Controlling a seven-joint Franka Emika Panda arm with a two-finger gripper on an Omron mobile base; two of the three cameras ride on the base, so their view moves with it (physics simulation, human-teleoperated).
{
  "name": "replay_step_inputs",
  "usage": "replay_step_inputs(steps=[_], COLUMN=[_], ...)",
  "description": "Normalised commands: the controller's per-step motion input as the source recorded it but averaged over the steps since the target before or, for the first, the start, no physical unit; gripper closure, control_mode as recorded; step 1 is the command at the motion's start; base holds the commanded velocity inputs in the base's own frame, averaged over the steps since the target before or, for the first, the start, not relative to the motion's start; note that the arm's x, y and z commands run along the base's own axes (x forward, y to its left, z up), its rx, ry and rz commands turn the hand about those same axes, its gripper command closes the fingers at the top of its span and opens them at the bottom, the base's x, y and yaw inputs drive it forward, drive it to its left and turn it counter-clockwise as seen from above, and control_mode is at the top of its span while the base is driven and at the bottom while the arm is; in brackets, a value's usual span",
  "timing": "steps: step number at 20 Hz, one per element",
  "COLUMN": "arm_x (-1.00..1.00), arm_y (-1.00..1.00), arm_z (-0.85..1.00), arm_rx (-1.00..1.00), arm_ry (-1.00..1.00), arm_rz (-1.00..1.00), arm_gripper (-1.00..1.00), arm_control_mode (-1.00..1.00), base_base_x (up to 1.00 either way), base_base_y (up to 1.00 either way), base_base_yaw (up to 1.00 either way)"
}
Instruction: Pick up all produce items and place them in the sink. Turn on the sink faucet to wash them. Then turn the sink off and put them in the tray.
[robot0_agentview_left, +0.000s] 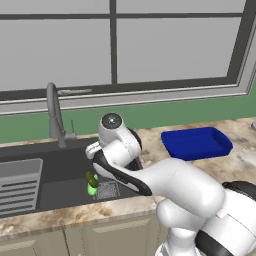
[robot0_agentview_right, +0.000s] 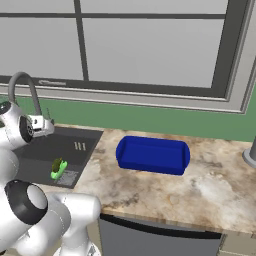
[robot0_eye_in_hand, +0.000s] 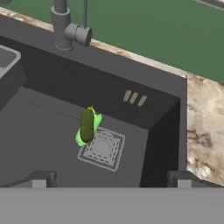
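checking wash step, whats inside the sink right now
Inside the sink: the olive vegetable lies on top of the lime green vegetable, beside the drain grate. Most of the lime one is covered.

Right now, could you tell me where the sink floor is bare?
Bare: the sink floor between the rack and the two vegetables. Crowded: beside the drain grate, where both vegetables lie stacked.

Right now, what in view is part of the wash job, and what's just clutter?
Job:
- olive vegetable and lime vegetable, in the sink beside the drain grate
- faucet
- blue tray

Lying about:
- ribbed rack
- window
- grey object at counter's edge
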Motion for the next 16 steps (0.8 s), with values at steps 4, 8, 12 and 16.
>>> replay_step_inputs(steps=[4,8,12,16], arm_x=[0.00,0.06,0.21,0.04], arm_y=[0.00,0.00,0.00,0.00], arm_z=[0.00,0.00,0.00,0.00], arm_rx=[0.11,0.16,0.05,0.00], arm_ry=[-0.17,-0.12,-0.11,-0.10], arm_rz=[0.13,0.17,0.09,0.02], arm_gripper=[-1.00,-1.00,-1.00,-1.00], arm_control_mode=[-1.00,-1.00,-1.00,-1.00], base_base_x=[0.00,0.00,0.00,0.00], base_base_y=[0.00,0.00,0.00,0.00], base_base_yaw=[0.00,0.00,0.00,0.00])
